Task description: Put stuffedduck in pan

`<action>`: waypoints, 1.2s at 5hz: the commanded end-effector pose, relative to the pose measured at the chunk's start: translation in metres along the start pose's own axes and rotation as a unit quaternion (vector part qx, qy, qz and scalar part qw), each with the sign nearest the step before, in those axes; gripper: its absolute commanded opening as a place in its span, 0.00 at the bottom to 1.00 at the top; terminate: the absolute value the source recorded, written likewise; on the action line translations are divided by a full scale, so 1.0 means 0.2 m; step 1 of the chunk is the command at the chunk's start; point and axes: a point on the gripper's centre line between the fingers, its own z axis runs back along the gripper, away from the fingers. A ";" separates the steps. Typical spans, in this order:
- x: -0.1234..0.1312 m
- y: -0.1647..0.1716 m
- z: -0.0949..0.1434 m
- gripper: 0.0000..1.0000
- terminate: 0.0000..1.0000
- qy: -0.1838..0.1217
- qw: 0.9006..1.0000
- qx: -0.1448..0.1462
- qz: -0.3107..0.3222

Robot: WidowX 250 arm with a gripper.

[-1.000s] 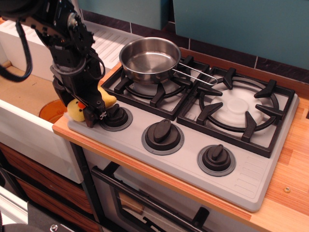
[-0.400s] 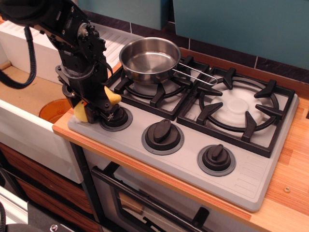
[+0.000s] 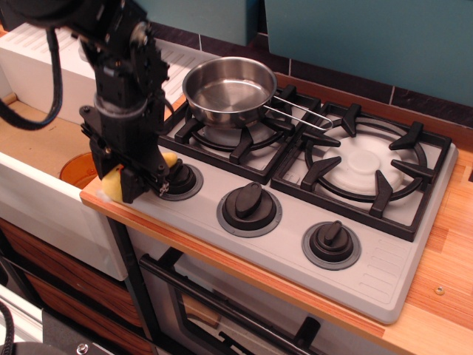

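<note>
The stuffedduck (image 3: 111, 185) is a small yellow plush at the front left corner of the stove, next to the left knob (image 3: 181, 180). Most of it is hidden behind my gripper (image 3: 142, 185). Only a yellow edge on the left and a bit on the right (image 3: 171, 158) show. The gripper points down at a slight tilt onto the duck, and its fingers (image 3: 129, 188) reach the stove top. I cannot see whether they are closed on it. The pan (image 3: 229, 89) is shiny steel and empty. It sits on the back left burner with its wire handle (image 3: 299, 117) pointing right.
Two more black knobs (image 3: 249, 207) (image 3: 330, 242) line the stove front. The right burner grate (image 3: 366, 166) is bare. An orange bowl sits in the sink area left of the counter edge. A teal wall stands behind the stove.
The gripper has turned a little and shifted slightly over the duck. More of the duck is covered now. The pan has not moved.
</note>
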 end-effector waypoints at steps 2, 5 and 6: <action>0.21 0.10 0.27 0.00 0.00 -0.023 0.999 0.028 -0.017; 0.51 0.19 0.31 0.00 0.00 -0.033 0.998 0.019 -0.045; 0.58 0.20 0.31 0.00 0.00 -0.032 0.998 0.016 -0.049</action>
